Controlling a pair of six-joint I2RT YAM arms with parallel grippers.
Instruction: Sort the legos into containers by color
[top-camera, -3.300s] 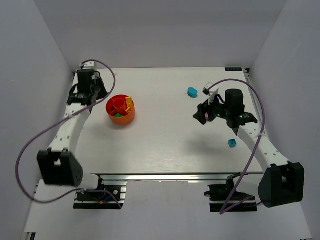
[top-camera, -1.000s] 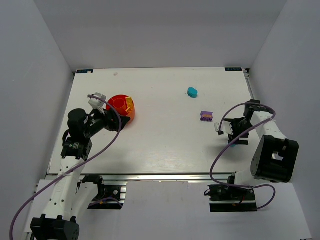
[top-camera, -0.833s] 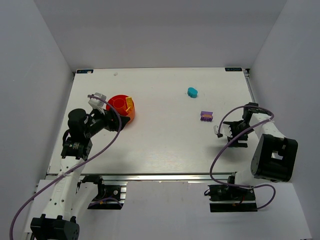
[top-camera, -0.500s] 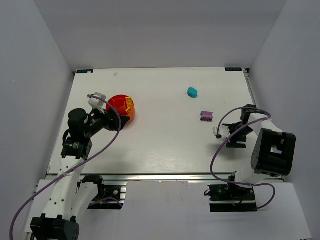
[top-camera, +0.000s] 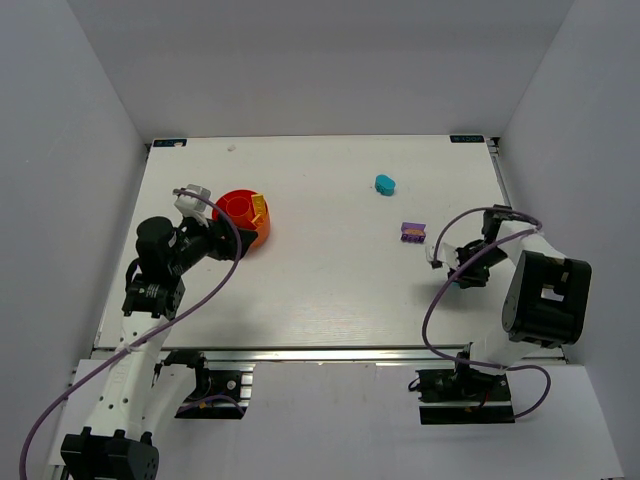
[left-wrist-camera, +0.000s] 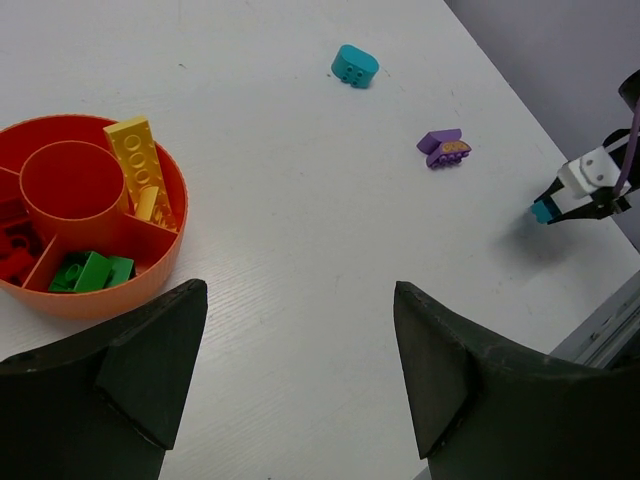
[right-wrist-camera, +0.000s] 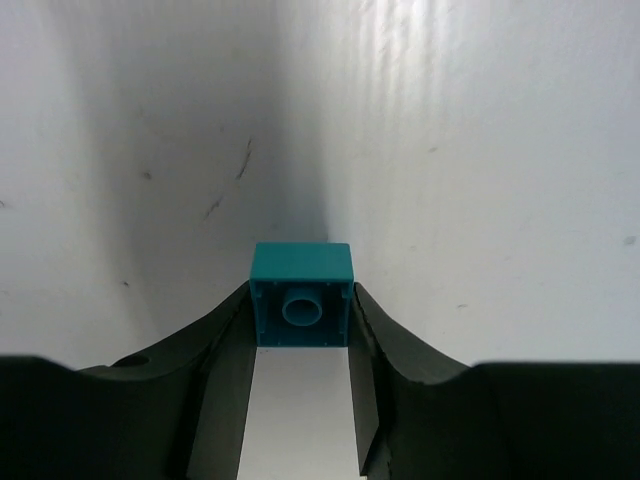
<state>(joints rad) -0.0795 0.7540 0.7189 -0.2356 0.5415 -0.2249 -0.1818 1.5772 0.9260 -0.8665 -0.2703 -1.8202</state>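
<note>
The orange-red bowl (top-camera: 243, 218) (left-wrist-camera: 95, 298) holds a yellow brick (left-wrist-camera: 143, 170), green bricks (left-wrist-camera: 92, 271) and red bricks (left-wrist-camera: 14, 251) in separate compartments. My left gripper (top-camera: 218, 242) (left-wrist-camera: 298, 290) hovers open at the left side of the bowl, nothing between its fingers. At the right table edge my right gripper (top-camera: 460, 272) (right-wrist-camera: 302, 308) is shut on a small cyan brick (right-wrist-camera: 302, 278) (left-wrist-camera: 543, 210), hollow underside facing the camera, just above the table. A rounded cyan piece (top-camera: 384, 183) (left-wrist-camera: 354, 66) and a purple brick (top-camera: 412, 231) (left-wrist-camera: 443, 148) lie loose.
White table (top-camera: 320, 290) enclosed by grey walls on three sides. The right arm's cable (top-camera: 445, 300) loops over the table's front right corner. The purple brick lies close to the left of my right gripper.
My right gripper's fingers have closed onto the cyan brick and the arm has shifted down and away from the purple brick. The left arm has moved.
</note>
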